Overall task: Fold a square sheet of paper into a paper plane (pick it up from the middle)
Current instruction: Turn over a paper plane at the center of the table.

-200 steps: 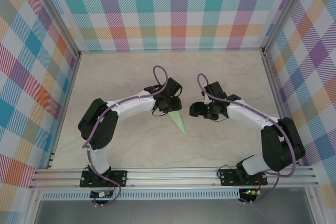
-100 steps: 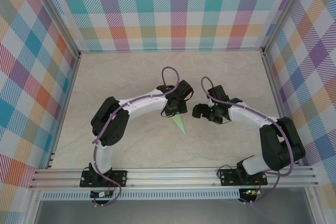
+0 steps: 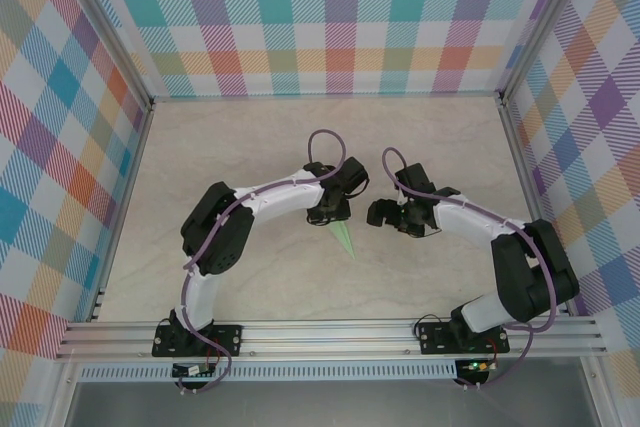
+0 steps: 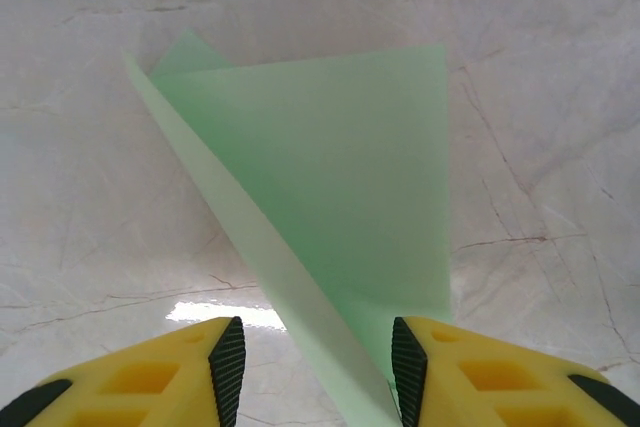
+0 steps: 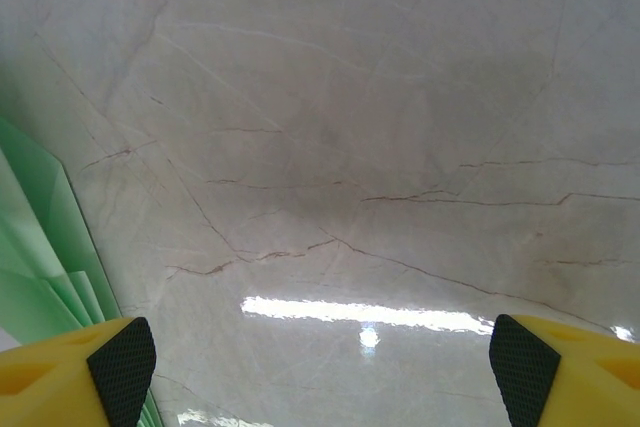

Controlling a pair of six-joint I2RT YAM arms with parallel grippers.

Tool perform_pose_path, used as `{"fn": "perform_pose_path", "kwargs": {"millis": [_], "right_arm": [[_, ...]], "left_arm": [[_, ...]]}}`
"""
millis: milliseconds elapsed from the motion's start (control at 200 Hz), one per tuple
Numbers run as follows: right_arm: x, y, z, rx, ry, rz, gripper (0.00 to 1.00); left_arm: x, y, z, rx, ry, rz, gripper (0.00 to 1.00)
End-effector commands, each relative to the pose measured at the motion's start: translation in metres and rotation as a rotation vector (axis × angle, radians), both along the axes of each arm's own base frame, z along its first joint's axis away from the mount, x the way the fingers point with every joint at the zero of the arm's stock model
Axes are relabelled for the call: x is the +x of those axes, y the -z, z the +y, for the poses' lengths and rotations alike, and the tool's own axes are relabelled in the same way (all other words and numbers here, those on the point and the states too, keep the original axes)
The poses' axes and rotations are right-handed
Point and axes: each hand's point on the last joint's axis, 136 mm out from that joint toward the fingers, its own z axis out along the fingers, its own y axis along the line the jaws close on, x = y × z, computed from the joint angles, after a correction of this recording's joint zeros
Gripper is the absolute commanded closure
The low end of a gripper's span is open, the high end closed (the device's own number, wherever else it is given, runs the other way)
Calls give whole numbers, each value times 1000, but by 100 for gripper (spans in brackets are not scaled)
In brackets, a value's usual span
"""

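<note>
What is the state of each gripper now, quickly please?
The left gripper is open; the paper plane passes between its jaws, unclamped.
The right gripper is open and holds nothing.

Matt green paper plane (image 4: 340, 197); glossy marble-look table (image 5: 400, 97), perhaps laminate.

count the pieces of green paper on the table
1: the folded paper plane lies on the table, partly under the left hand. Others may be hidden.

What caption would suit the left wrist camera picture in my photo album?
The left gripper, jaws apart, straddles the pale green paper plane on the marbled table.
</note>
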Motion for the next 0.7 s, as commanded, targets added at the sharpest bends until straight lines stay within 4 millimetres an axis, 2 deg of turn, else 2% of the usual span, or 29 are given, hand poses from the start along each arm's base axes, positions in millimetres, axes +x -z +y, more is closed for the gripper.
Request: {"fn": "perform_pose_path", "kwargs": {"millis": [0, 240, 430, 530, 695], "right_arm": [[1, 3, -2, -3, 13, 7, 11], [1, 4, -2, -6, 12, 9, 11], [1, 4, -1, -2, 13, 11, 11], [1, 4, -2, -3, 14, 7, 11], [2, 0, -4, -10, 18, -10, 11]], "left_arm": [[-6, -19, 8, 7, -15, -30, 56], [-13, -17, 12, -12, -47, -25, 70], [-11, -23, 18, -11, -70, -57, 92], [-8, -38, 21, -21, -72, -100, 100], [-2, -76, 26, -59, -31, -200, 100]]}}
